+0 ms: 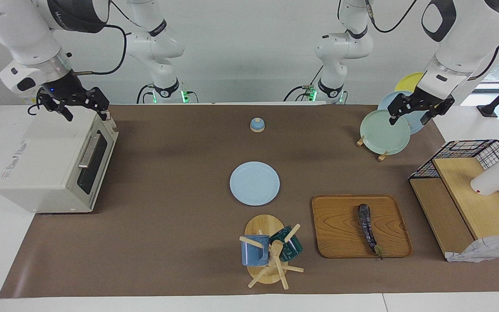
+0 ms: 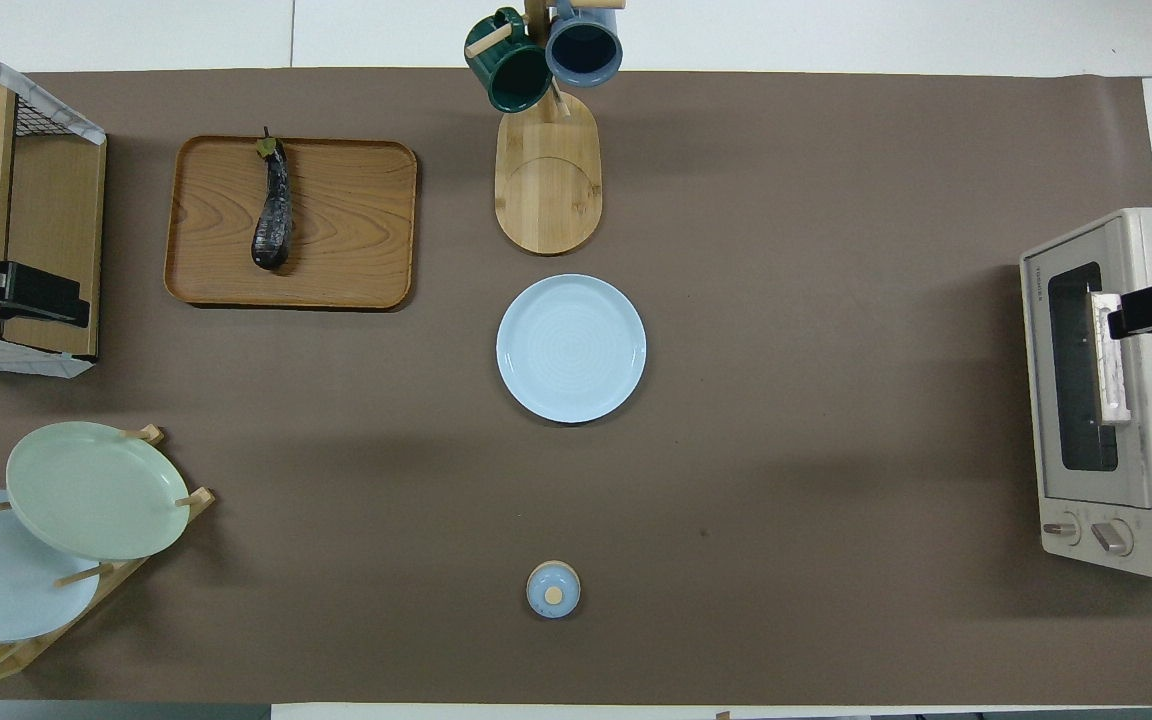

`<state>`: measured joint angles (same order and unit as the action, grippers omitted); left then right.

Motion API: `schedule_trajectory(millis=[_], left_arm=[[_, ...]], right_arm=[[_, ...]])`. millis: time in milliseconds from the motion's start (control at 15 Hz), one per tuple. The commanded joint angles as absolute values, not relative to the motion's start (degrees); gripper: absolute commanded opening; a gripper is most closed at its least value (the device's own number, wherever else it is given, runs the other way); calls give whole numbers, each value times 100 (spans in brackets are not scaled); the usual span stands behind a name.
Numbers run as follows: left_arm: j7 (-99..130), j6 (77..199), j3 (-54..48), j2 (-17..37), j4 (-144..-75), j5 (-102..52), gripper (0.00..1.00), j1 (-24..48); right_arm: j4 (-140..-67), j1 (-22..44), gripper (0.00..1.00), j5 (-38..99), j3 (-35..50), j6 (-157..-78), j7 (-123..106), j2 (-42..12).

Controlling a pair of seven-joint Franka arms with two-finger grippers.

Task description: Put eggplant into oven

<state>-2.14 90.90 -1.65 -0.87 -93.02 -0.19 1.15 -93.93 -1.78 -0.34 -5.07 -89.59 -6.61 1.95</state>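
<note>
Eggplant on the tray, oven door shut, both arms raised

The eggplant (image 1: 368,229) lies crosswise on a wooden tray (image 1: 336,229) toward the left arm's end of the table, its green stem tip pointing away from the robots and reaching the tray's rim. Nothing touches it. The oven (image 1: 54,162) stands at the right arm's end of the table with its door closed; through the dark window nothing inside can be made out.

The right gripper (image 1: 85,110) hangs over the oven's top, near the edge above the door, jaws apart and empty. In the overhead view only a dark part of it shows, cut off at the frame's edge. The left gripper (image 1: 409,113) hovers high over the left arm's end of the table, jaws apart and holding nothing.

A light blue plate (image 1: 254,183) lies flat mid-table, with a small blue lid (image 1: 257,125) nearer to the robots. A mug tree (image 1: 271,255) carries a blue mug (image 1: 254,250) and a green mug (image 1: 287,245); the overhead view crops its top. A wire-and-wood shelf (image 1: 470,195) stands at the left arm's end, partly out of frame, with a white cup (image 1: 492,178) lying on it
</note>
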Motion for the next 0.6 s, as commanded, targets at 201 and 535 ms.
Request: schedule_trajectory(millis=[201, 535], left_arm=[[-290, 9097, -229, -79, -9229, 26, 100, 35], [-290, 9105, -229, -79, -9237, 26, 100, 44]], right_arm=[[-9457, -211, 100, 97, -501, -8982, -791, 272], [-9457, -228, 100, 105, -501, -8974, -852, 273]])
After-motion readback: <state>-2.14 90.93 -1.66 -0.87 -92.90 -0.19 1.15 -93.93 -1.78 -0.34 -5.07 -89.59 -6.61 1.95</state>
